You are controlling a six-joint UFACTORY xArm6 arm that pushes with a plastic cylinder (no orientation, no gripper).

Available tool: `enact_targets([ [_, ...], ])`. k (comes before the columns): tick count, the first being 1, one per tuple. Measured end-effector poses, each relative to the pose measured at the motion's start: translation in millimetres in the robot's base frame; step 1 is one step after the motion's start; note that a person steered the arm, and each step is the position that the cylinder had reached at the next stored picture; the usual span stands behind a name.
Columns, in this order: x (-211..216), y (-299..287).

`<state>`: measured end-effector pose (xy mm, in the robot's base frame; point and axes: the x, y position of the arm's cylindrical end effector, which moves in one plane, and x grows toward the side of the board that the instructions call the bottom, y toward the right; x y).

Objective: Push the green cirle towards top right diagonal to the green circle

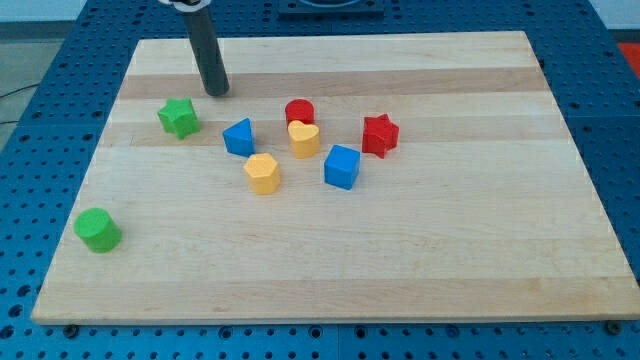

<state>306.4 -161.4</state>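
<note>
Green cylinder [98, 230] sits alone near the counter's [450, 270] left edge. Tip [217, 92] rests far above it, beside the green star [178, 117]. No claw shows on this rod.

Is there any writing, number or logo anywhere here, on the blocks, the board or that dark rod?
None: no word, number, label or sign can be read anywhere.
The wooden board is bare wood grain.
The coloured blocks, such as the green cylinder and the red star, have plain faces.
My tip is unmarked.
</note>
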Motion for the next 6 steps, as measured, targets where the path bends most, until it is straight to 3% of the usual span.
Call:
enact_targets([
  [1, 70.7, -1.7],
  [2, 83.5, 10.3],
  [3, 49.3, 26.8],
  [4, 29.2, -0.9],
  [6, 85.7, -52.5],
])
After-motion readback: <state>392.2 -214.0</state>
